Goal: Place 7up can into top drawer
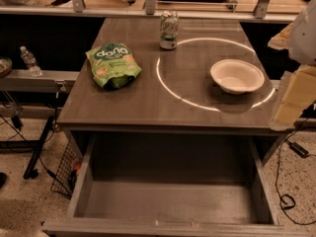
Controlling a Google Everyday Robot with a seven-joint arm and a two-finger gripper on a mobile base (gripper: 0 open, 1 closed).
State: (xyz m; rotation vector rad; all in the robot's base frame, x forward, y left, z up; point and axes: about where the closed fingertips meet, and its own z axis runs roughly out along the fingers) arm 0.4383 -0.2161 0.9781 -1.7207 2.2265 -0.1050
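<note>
The 7up can stands upright near the far edge of the grey table, silvery-white with green markings. The top drawer is pulled out below the table's front edge, and its flat grey floor shows nothing in it. My gripper comes in at the right edge of the view, pale yellow and white, above the table's right side. It is well to the right of the can, nearer than it, and holds nothing that I can see.
A green snack bag lies on the table's left part. A white bowl sits on the right, close to my gripper. A water bottle stands on a ledge at the left. Cables lie on the floor at the right.
</note>
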